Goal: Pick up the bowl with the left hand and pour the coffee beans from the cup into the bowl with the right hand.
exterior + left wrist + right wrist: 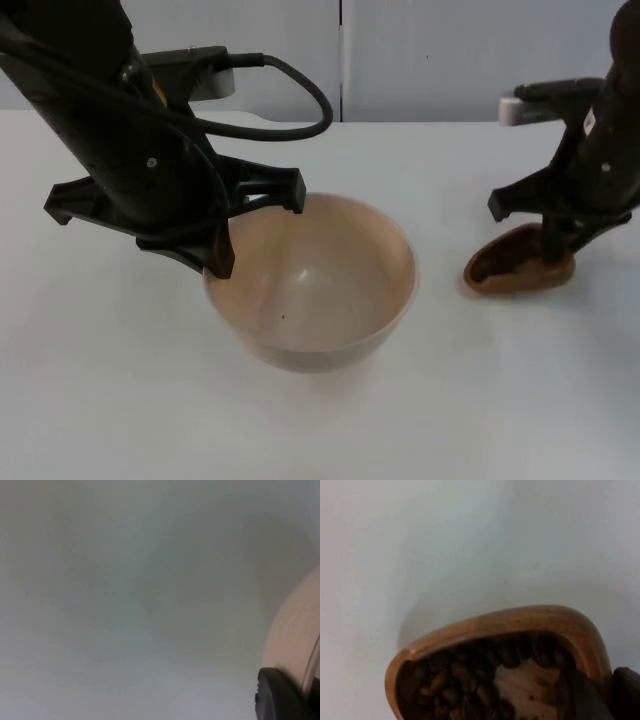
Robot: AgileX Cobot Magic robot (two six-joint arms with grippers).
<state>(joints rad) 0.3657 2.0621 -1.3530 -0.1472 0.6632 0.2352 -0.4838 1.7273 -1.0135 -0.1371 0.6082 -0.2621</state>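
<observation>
A wide beige bowl (320,285) sits in the middle of the top view, its inside bare. My left gripper (224,252) is shut on the bowl's left rim. In the left wrist view a black fingertip (280,697) presses against the bowl's pale outer wall (295,630). A small brown wooden cup (518,263) holding coffee beans (460,680) is to the right of the bowl, with its mouth facing up. My right gripper (555,250) is shut on the cup's right rim (530,615).
The white table top (120,400) runs all around the bowl and the cup. A grey partition wall (420,50) closes off the far edge. A gap of bare table separates the bowl from the cup.
</observation>
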